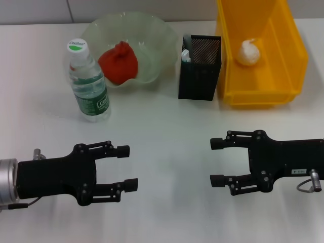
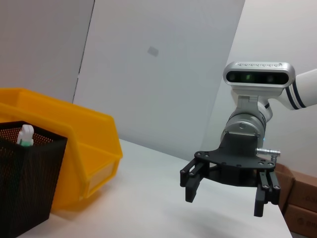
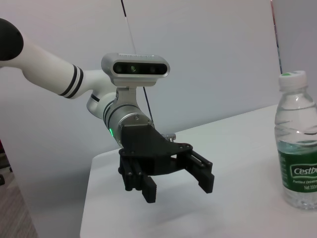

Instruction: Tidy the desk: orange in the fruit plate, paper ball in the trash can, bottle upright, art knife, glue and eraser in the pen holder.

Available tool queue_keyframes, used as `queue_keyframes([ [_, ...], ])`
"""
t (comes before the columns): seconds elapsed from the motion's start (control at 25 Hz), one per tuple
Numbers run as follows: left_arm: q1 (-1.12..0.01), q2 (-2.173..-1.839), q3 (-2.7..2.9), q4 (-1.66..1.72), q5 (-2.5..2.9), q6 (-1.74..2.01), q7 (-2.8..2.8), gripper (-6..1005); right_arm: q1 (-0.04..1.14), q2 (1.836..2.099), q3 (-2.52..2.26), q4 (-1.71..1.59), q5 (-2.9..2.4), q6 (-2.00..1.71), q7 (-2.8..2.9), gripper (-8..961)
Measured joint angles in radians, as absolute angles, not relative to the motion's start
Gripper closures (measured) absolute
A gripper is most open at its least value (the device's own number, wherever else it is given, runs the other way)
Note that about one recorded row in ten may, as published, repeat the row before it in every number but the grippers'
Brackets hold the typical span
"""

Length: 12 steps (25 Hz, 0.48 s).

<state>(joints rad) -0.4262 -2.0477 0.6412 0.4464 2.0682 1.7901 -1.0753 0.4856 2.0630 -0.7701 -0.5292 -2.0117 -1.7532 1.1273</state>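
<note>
The orange (image 1: 118, 62) lies in the pale green fruit plate (image 1: 152, 33) at the back left. Beside the plate the bottle (image 1: 89, 83) (image 3: 298, 158) stands upright with its white cap on. The paper ball (image 1: 249, 52) rests inside the yellow trash can (image 1: 258, 96) (image 2: 86, 148). A white item (image 1: 186, 54) (image 2: 25, 135) pokes out of the black mesh pen holder (image 1: 200, 71) (image 2: 27, 188); art knife, glue and eraser cannot be told apart. My left gripper (image 1: 128, 167) (image 3: 177, 186) and right gripper (image 1: 216, 162) (image 2: 225, 198) hover low over the near table, both open and holding nothing.
White tabletop (image 1: 167, 126) stretches between the two grippers and the row of objects at the back. In the left wrist view, cardboard boxes (image 2: 302, 198) sit off the table's edge.
</note>
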Motion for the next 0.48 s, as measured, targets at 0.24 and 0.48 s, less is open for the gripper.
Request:
queue_keyframes([
  [0.24,-0.427,-2.047,0.641,0.446,2.068,1.791,-1.076,217,0.486,2.063,-0.77,-0.529,-2.012,-1.755,1.127,135],
  [0.48,-0.434,-2.043,0.641,0.447,2.068,1.792,-1.101,217,0.486,2.063,-0.77,-0.529,-2.012,-1.755,1.127,135],
])
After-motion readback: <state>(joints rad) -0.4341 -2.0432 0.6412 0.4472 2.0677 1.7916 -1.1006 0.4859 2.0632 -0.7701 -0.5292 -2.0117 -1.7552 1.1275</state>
